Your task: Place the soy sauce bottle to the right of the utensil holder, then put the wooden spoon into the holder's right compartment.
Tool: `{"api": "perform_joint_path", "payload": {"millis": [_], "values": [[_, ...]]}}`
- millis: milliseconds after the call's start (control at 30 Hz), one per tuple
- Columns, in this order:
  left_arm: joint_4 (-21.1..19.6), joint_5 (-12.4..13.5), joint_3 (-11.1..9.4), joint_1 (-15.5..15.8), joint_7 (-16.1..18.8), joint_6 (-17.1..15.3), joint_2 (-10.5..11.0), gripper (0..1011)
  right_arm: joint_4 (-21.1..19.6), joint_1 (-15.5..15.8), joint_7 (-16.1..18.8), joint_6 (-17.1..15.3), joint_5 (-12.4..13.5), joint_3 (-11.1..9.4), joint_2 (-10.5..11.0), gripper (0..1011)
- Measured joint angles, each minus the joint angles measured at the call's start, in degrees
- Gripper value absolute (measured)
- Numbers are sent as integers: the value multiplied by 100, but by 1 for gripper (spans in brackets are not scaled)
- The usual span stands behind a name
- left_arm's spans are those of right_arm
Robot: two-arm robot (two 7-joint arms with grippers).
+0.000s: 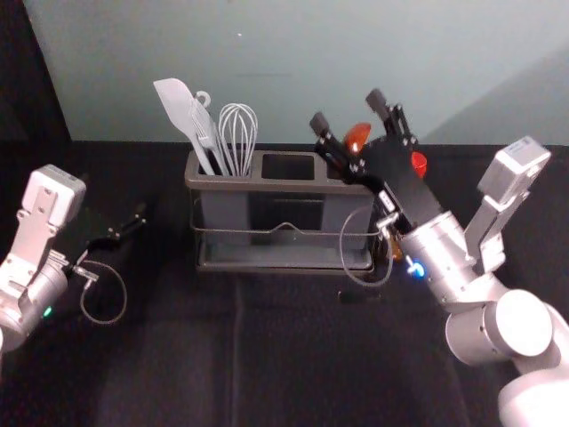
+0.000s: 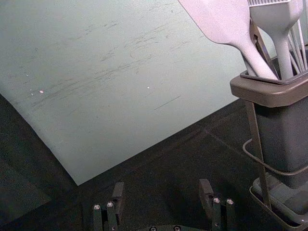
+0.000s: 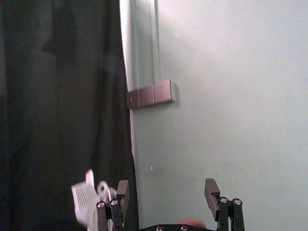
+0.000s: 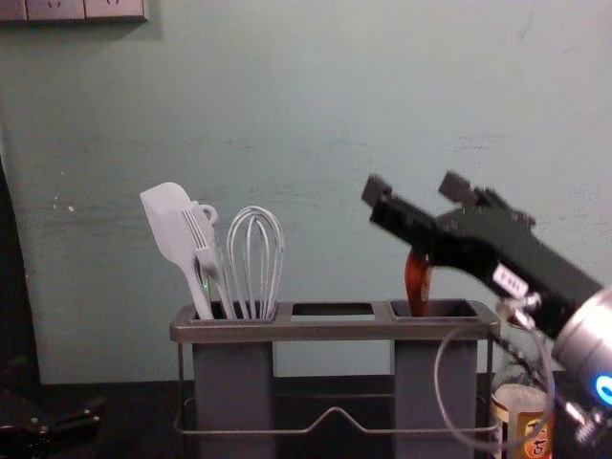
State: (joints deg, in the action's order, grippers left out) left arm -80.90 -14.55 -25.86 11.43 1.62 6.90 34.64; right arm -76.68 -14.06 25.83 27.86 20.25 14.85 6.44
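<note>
Worktop: dark, cloth-like surface (image 1: 178,374) running back to its far edge.
Left gripper: low over the left side of the worktop, left of the holder and apart from it (image 1: 120,229); jaws wide, nothing between them.
Utensil holder: upright near the worktop's far edge, about midway between left and right (image 1: 283,185); grey-brown frame, thin wire rail along the front, 3 openings on top.
Soy sauce bottle: the task's bottle, upright just beside the holder, on the side toward the worktop's right edge (image 4: 531,426); yellow and dark label, partly behind the right arm and its looped cable (image 4: 442,382). I can't tell whether bottle and holder touch.
Right gripper: above the holder's right compartment, reaching in from the worktop's right side and angled up toward the far edge (image 1: 348,110); jaws wide, no grip on anything.
Wooden spoon: reddish brown, standing in the right compartment (image 4: 418,285), its top close to the right gripper; whether they touch, I can't tell.
Left compartment: white spatula (image 4: 172,225), pronged white utensil (image 4: 203,239), loop-ended piece (image 4: 209,212) and whisk (image 4: 255,258), all upright or leaning.
Wall: pale grey-green, beyond the worktop's far edge (image 1: 267,53).
Socket strip: 3 sections, high on the wall, toward the left (image 4: 81,10).
</note>
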Motion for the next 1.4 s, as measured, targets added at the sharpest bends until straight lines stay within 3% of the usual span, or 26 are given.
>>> {"api": "perform_joint_path", "payload": {"millis": [267,400,733,1033,1200,1400], "values": [[0,0,0,0,0,0,0,1000,-766,-25,-226,-6,-226,-157,141,1002],[0,0,0,0,0,0,0,1000,-1247,-5,-419,-95,-395,-399,323,1002],[0,0,0,0,0,0,0,1000,-1746,108,-728,-439,-560,-982,667,1003],[0,0,0,0,0,0,0,1000,-1725,281,-900,-612,-637,-1439,831,1003],[0,0,0,0,0,0,0,1000,-1485,338,-955,-708,-653,-1610,856,1003],[0,0,0,0,0,0,0,1000,-1060,432,-1173,-1075,-892,-1743,876,1002]]}}
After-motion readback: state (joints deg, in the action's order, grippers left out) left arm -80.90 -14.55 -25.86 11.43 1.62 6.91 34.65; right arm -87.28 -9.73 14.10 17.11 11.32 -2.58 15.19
